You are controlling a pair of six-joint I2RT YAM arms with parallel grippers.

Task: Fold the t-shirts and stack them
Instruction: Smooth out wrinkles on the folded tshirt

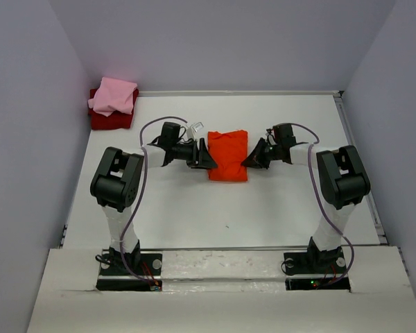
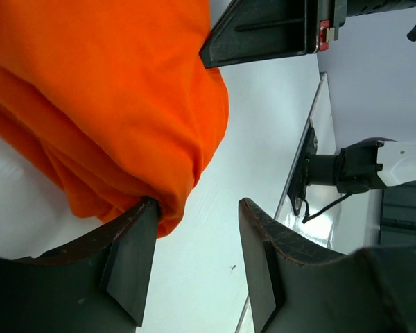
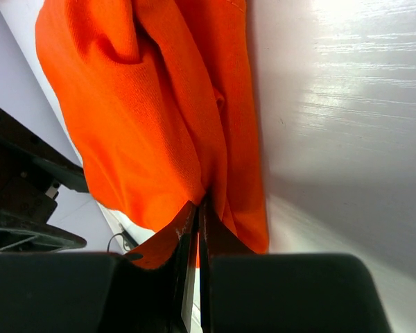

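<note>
orange shirt (image 1: 228,155) lying folded mid-frame. left claw (image 1: 209,161) sitting at its left edge, jaws apart, cloth brushing one finger. right claw (image 1: 248,162) pinching its right edge.

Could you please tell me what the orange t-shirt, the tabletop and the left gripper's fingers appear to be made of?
Orange t-shirt: soft knit cloth, matte; a fine weave and loose folds show.
Tabletop: hard, smooth, white, semi-gloss; it reflects light, so possibly laminate.
Left gripper's fingers: dark and matte, probably plastic; the edges look scuffed.
</note>
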